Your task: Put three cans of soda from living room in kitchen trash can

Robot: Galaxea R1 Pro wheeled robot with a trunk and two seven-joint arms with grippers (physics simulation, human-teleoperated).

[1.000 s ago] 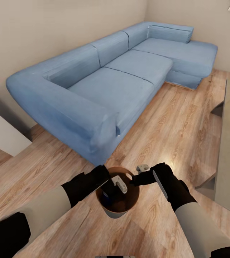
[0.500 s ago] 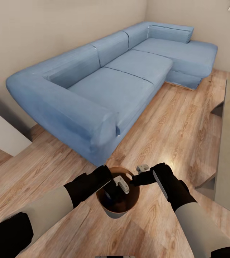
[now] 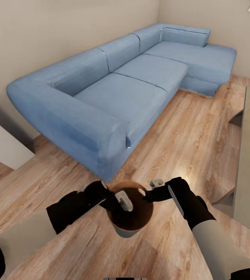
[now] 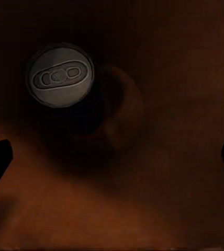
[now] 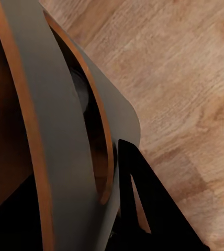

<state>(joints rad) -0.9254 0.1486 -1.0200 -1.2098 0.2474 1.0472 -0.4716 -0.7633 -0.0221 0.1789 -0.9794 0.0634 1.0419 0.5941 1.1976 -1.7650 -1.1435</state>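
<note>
grey bin (image 3: 129, 231) with brown inside sits on the wood floor, one silver-topped can (image 4: 61, 75) upright inside

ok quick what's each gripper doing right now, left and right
Left gripper: open and empty over the trash can, a soda can standing inside below it.
Right gripper: shut on the trash can's rim.

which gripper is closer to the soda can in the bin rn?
Left. The left gripper hangs open inside the trash can, directly above the soda can standing on its bottom. The right gripper grips the bin's rim, off to the side.
</note>
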